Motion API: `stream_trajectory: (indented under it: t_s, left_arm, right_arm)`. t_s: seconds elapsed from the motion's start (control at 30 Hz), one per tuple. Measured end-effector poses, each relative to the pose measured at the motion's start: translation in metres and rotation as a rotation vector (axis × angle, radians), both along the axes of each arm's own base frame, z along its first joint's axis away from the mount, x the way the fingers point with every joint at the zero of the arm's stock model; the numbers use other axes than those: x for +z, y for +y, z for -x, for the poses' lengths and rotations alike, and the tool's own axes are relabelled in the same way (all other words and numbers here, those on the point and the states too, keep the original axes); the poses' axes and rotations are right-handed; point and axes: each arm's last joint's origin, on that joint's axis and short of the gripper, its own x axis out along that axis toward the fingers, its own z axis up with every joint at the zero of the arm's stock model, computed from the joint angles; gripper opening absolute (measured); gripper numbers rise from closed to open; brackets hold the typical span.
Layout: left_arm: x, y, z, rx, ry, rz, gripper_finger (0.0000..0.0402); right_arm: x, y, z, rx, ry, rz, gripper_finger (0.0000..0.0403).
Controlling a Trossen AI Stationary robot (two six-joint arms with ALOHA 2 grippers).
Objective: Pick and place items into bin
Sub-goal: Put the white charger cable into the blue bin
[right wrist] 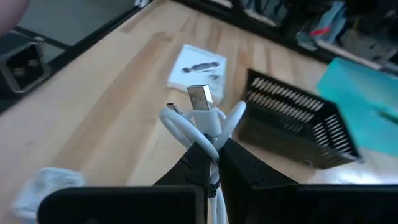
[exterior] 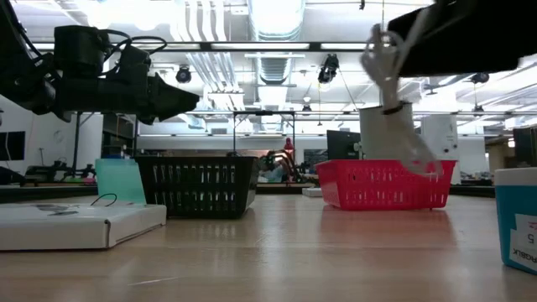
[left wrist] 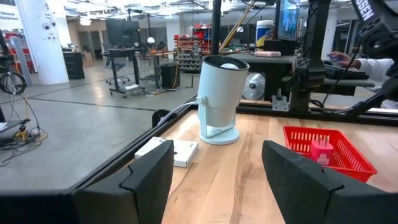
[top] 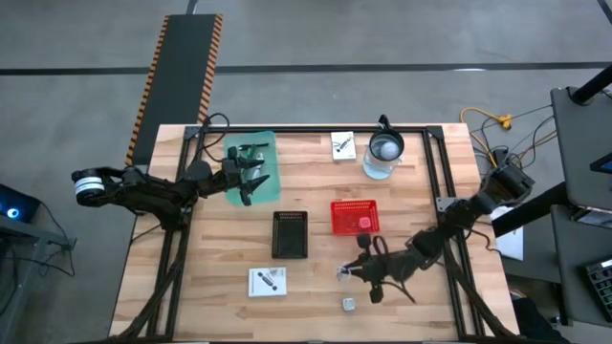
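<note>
- Pale wooden tabletop [top: 316, 277] carries everything, a busy workshop beyond it.
- Right gripper [right wrist: 211, 155] has its fingers pinched together on a white coiled USB cable [right wrist: 202, 121], lifted clear of the wood at the table's near side.
- Just beside it sits a small silvery cube [top: 350, 304]; a white printed box [top: 267, 281] lies farther off.
- Red mesh bin [top: 355, 217] and black mesh bin [top: 290, 234] stand near.
- Risk, I judge: loose loops could snag a bin rim or slip from the narrow pinch.
- Left gripper [top: 251, 172] hangs with fingers apart over a green bin [top: 273, 143].
</note>
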Motion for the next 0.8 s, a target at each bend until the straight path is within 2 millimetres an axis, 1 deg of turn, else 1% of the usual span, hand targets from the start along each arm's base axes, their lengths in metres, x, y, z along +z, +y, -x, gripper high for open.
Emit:
stream_trajectory:
  t_s: [0.13,0.2,0.37,0.6,0.7,0.8]
  left_arm:
    - [0.000,0.000,0.000,-0.007,0.004,-0.012,0.0228]
    - [0.000,-0.002,-0.001,-0.048,0.015,-0.048,0.0228]
    - [0.000,-0.010,-0.003,-0.238,0.031,-0.143,0.0228]
    - [0.002,-0.029,-0.006,-0.591,0.012,-0.343,0.0228]
    - [0.004,-0.036,-0.009,-0.645,-0.006,-0.397,0.0228]
    - [0.008,-0.040,-0.013,-0.668,-0.024,-0.408,0.0228]
  right_arm:
    - [0.003,-0.010,-0.006,0.013,-0.072,-0.006,0.0012]
    - [0.004,-0.015,-0.008,-0.001,-0.105,-0.008,0.0012]
    - [0.007,-0.029,-0.014,-0.046,-0.172,-0.018,0.0012]
    - [0.009,-0.040,-0.020,-0.089,-0.189,-0.019,0.0012]
    - [0.009,-0.042,-0.021,-0.096,-0.190,-0.020,0.0012]
    - [0.009,-0.042,-0.021,-0.099,-0.189,-0.026,0.0012]
